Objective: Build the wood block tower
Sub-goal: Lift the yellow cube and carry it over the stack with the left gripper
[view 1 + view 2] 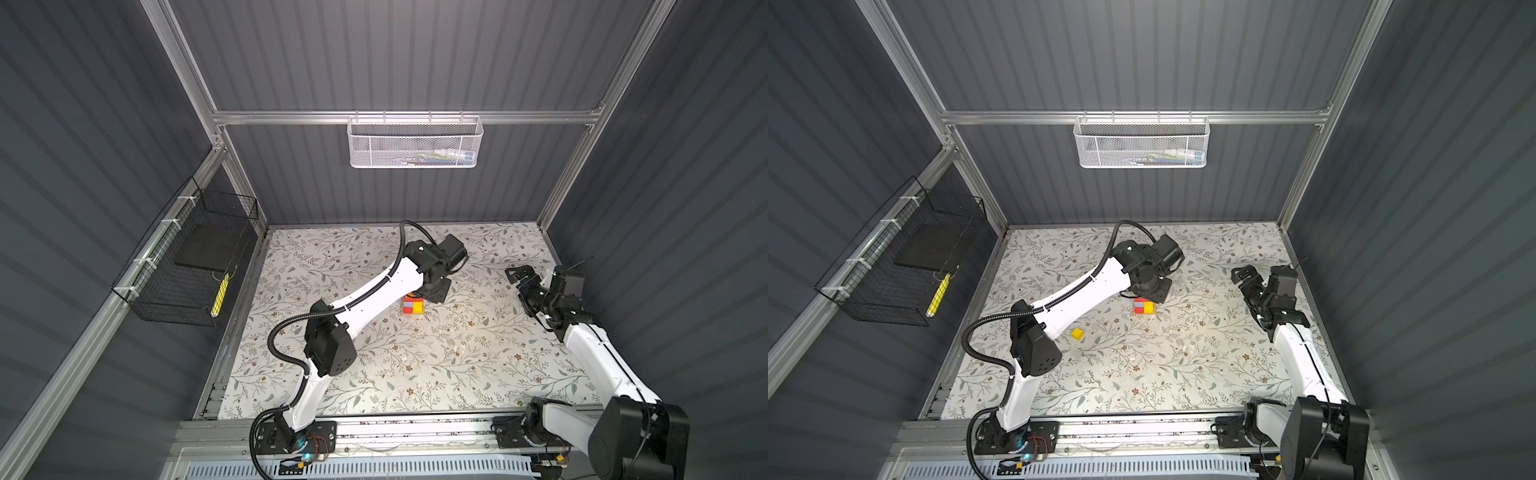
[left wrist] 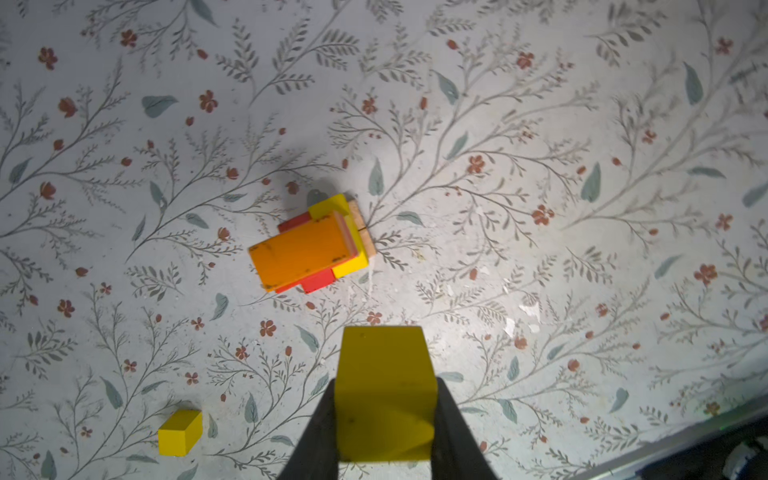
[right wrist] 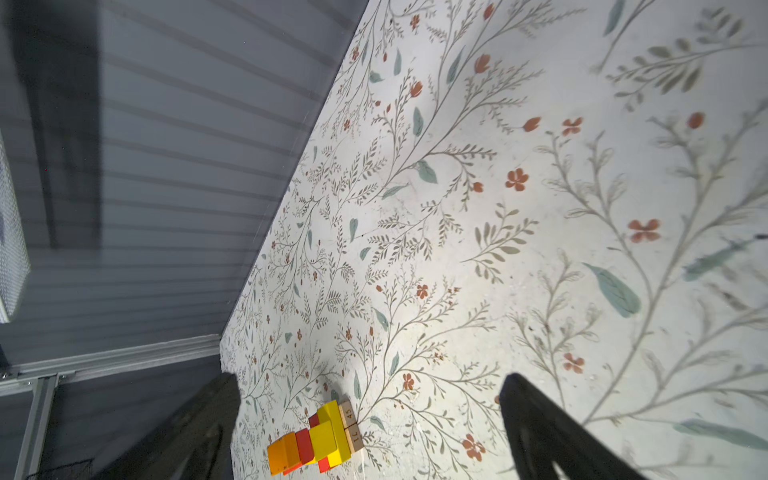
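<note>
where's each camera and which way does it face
Top views: high over the front edge, looking down at the table and back wall; left arm and right arm show.
Left wrist: on the left arm, looking down at the tower; the left gripper shows, shut on a yellow block.
Right wrist: on the right arm, looking low across the table at the tower; the open right gripper shows.
Shared: all show the tower; a top view and the left wrist show the loose cube.

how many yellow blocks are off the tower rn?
2. One yellow block sits in the jaws of the left gripper; one yellow cube lies loose on the table by the left arm. The arms may hide more.
</note>
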You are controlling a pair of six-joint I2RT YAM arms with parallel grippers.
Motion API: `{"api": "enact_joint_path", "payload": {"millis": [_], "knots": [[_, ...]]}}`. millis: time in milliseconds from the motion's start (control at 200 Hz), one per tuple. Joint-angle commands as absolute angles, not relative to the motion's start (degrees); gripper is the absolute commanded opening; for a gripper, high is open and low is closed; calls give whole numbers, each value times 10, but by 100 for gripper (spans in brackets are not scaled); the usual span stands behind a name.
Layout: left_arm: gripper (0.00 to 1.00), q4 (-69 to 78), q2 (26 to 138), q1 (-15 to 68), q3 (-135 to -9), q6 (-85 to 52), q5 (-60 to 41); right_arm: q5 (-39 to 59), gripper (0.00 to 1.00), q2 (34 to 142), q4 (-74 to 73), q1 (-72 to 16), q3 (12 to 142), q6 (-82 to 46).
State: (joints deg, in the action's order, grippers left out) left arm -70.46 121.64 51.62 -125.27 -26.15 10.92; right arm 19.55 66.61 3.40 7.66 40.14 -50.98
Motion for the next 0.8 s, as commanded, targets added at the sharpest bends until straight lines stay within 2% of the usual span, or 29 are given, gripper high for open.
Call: {"api": "enact_joint_path", "payload": {"millis": [0,435,790], "knots": [[0,-686,1182,493,-1235,-314,99,228,99,689,-4,65,418,-496],[0,-690,1241,479,-1263,-391,120,249,99,743,-32,60,427,-503],[0,-681,1252,478,-1248,-398,127,261,99,770,-45,61,427,-507]]}}
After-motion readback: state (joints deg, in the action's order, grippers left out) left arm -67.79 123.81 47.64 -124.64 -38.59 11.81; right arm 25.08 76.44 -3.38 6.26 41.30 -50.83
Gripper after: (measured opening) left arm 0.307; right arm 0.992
